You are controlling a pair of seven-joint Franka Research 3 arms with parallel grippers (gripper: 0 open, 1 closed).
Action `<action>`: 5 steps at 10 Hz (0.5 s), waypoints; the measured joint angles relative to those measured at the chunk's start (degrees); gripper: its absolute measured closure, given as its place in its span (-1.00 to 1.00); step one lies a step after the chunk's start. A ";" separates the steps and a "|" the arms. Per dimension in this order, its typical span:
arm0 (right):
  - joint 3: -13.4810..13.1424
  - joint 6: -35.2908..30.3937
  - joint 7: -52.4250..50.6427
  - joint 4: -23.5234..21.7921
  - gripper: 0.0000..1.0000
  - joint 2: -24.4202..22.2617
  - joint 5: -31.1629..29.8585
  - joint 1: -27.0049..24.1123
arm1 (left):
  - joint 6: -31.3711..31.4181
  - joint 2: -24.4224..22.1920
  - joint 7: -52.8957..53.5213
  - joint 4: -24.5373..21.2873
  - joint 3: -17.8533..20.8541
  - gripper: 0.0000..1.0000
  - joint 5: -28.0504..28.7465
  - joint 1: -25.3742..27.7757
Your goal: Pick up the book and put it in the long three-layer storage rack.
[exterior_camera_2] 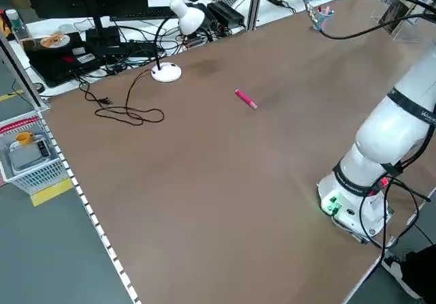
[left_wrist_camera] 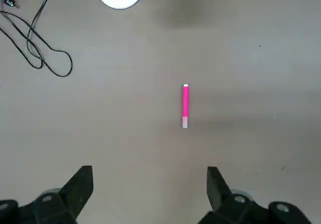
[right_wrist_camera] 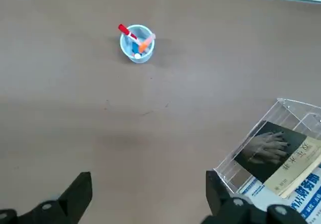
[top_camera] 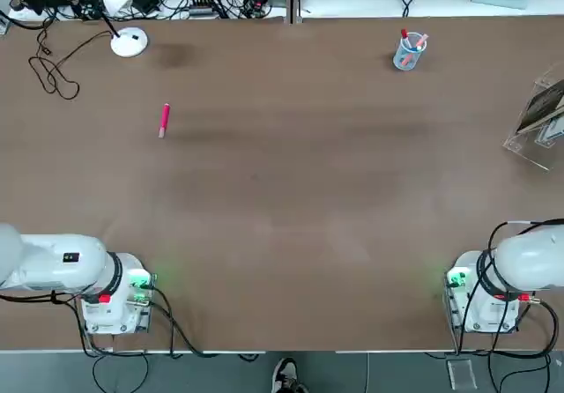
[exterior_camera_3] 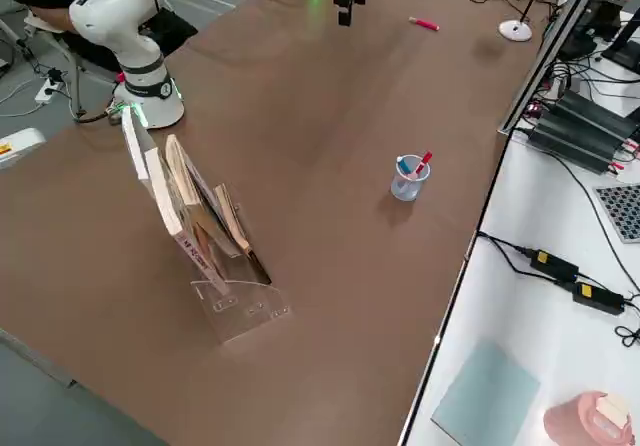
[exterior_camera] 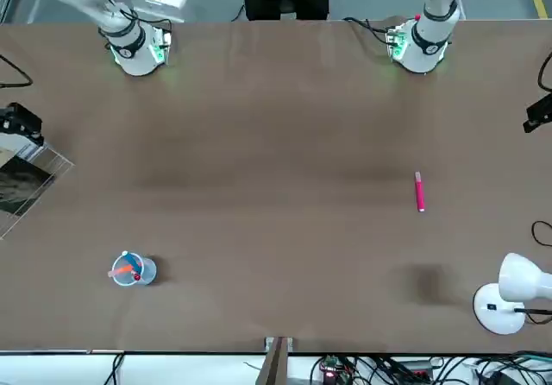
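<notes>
My right hand (right_wrist_camera: 149, 196), released and holding nothing, hung over the tabletop (top_camera: 264, 199) on the same side as the clear acrylic rack (right_wrist_camera: 235, 171), where the dark book (right_wrist_camera: 266, 151) with the hand photograph and tan strip leaned among other volumes. From my right hand the book lay forward and farther out, toward the right edge of the tabletop, its cover skewed rather than squared to me. That angle looked to be what the coming reach would turn on. The book already sat in the rack, so the task appeared done or near it. My left hand (left_wrist_camera: 150, 195), also spread and bare, was parked well apart, near the pink marker (left_wrist_camera: 185, 106).
</notes>
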 joint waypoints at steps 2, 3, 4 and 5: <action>0.42 0.00 0.14 -0.03 -1.00 0.00 -0.01 0.04 | 0.00 0.00 0.00 0.01 0.00 -0.99 0.00 0.00; 0.42 0.00 0.16 -0.05 -1.00 0.00 -0.01 0.04 | 0.00 0.00 0.00 0.01 0.00 -0.99 0.00 0.00; 0.42 0.03 0.16 -0.06 -1.00 0.00 -0.02 0.04 | 0.00 0.00 0.00 0.01 0.00 -0.99 0.00 0.00; 0.42 0.09 0.16 -0.06 -1.00 0.00 -0.02 0.04 | 0.00 0.00 0.00 0.01 0.00 -0.99 0.00 0.00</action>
